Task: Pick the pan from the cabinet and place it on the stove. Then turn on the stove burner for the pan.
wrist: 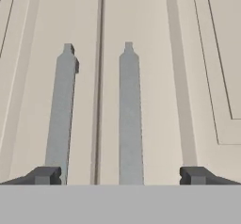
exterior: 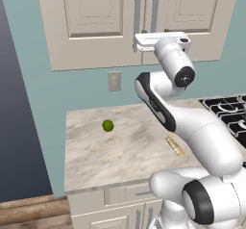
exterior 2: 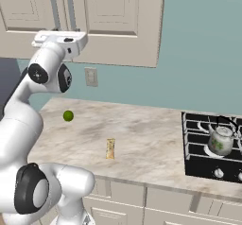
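The pan is not to be seen; judging from the task, it sits behind the closed doors of the cabinet (exterior: 139, 21), so the doors are what the coming move turns on. In the hand view the two silver bar handles run upright side by side, the left-door handle (wrist: 61, 115) just left of the seam and the right-door handle (wrist: 130, 115) just right of it, their long axes parallel to the seam. The gripper (wrist: 120, 175) faces the doors squarely with its jaws spread wide and nothing between them; its fingertips (wrist: 44, 175) straddle both handles, the right-door handle lying close to the middle of the gap and the left-door handle just inside the left tip. From the left base view the hand (exterior: 161, 41) is raised level with the lower ends of the handles. To take one handle alone, the hand likely needs to shift sideways so only that bar lies between the jaws. The stove (exterior 2: 212, 148), with a kettle (exterior 2: 220, 140) on it, lies well off to the right
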Motion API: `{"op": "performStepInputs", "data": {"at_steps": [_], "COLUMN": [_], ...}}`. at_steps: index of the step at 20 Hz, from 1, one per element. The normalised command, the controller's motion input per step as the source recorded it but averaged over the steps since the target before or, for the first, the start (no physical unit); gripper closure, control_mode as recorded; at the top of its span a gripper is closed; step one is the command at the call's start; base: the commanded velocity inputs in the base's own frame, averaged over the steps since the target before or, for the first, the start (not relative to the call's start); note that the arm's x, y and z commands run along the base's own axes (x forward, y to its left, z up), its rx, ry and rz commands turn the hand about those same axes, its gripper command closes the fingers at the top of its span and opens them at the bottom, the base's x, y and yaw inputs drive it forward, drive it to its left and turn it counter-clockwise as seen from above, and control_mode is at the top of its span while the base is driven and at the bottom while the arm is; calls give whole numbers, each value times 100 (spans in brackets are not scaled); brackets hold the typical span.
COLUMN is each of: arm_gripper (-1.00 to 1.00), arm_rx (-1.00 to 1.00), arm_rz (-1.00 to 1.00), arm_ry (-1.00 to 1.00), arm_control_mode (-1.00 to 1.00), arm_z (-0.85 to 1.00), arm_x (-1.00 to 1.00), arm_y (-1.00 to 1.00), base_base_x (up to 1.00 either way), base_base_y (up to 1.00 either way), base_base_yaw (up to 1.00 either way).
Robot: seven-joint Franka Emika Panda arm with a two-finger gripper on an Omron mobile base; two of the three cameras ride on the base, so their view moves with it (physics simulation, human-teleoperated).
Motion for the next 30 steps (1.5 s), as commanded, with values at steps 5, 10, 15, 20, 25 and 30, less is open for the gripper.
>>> {"op": "performStepInputs", "data": {"at_steps": [5, 10, 15, 20, 25, 30], "arm_gripper": [-100, -100, -100, -100, -100, 100], "arm_rx": [0, 0, 0, 0, 0, 0], "arm_rz": [0, 0, 0, 0, 0, 0], "arm_ry": [0, 0, 0, 0, 0, 0], "arm_control_mode": [-100, -100, -100, -100, -100, -100], "arm_z": [6, 0, 0, 0, 0, 0], "arm_x": [17, 20, 22, 25, 27, 35], "arm_y": [0, -1, 0, 0, 0, 7], "base_base_x": [0, 0, 0, 0, 0, 0], "base_base_y": [0, 0, 0, 0, 0, 0], "base_base_yaw": [0, 0, 0, 0, 0, 0]}}
